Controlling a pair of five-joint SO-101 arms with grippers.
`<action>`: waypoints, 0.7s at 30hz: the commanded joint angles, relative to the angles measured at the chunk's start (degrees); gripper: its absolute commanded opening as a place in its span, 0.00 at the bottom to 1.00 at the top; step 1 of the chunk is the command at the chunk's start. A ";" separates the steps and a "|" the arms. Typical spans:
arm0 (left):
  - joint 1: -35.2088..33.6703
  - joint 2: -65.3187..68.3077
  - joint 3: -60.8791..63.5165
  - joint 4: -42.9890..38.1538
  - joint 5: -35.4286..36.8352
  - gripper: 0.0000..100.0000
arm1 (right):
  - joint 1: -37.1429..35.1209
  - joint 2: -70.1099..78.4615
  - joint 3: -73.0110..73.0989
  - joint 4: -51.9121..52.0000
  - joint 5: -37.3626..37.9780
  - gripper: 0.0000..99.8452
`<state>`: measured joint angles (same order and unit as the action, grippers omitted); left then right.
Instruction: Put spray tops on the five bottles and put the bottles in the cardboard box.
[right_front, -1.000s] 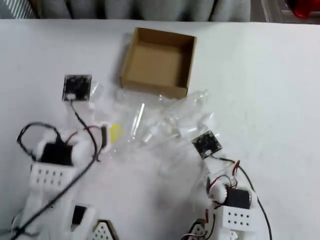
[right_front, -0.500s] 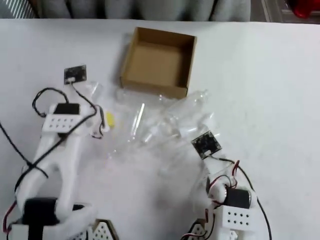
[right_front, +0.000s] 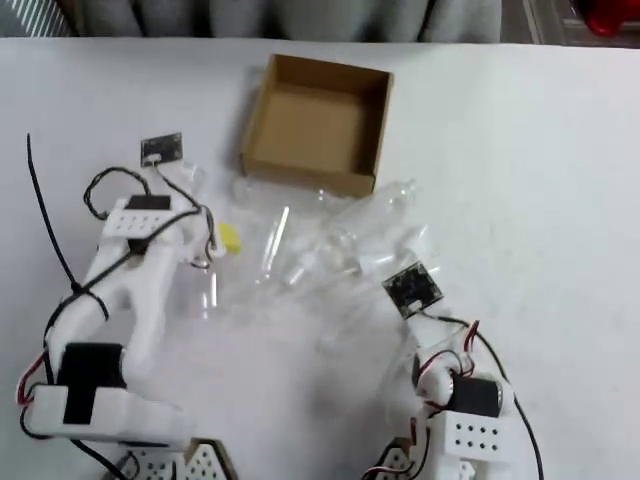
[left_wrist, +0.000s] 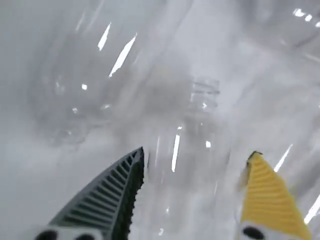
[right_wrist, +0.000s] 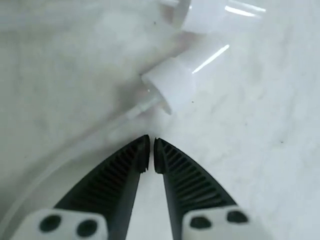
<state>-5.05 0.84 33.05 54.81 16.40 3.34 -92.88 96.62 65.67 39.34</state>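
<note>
Several clear plastic bottles (right_front: 375, 215) lie in a loose heap on the white table in front of the cardboard box (right_front: 315, 125), which is open and holds nothing. My left gripper (left_wrist: 197, 152) is open, its black and yellow fingers on either side of one lying clear bottle (left_wrist: 200, 125) whose threaded neck points away. In the high view its yellow finger (right_front: 228, 237) shows at the left edge of the heap. My right gripper (right_wrist: 150, 145) is shut on nothing, just short of a white spray top (right_wrist: 172, 82) with a thin dip tube. A second spray top (right_wrist: 205, 15) lies beyond.
The right arm (right_front: 465, 400) sits at the front right with its camera board (right_front: 412, 288) over the near edge of the heap. The left arm (right_front: 130, 270) stretches up the left side, trailing black cables. The table's right side is bare.
The left arm has stretched forward from the front left and come down onto the left edge of the bottle heap. The right arm and the box have not moved.
</note>
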 joint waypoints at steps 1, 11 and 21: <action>-0.48 0.75 -3.69 -1.67 0.18 0.35 | -0.13 -10.42 0.18 0.57 0.79 0.02; -0.13 4.97 -9.32 3.25 -14.95 0.34 | -0.13 -10.42 0.18 0.75 0.79 0.02; -0.13 10.07 -12.04 3.25 -18.73 0.29 | -0.13 -10.42 0.18 1.01 0.79 0.02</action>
<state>-5.05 11.47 24.53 57.01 -2.33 3.34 -92.88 96.62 65.67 39.34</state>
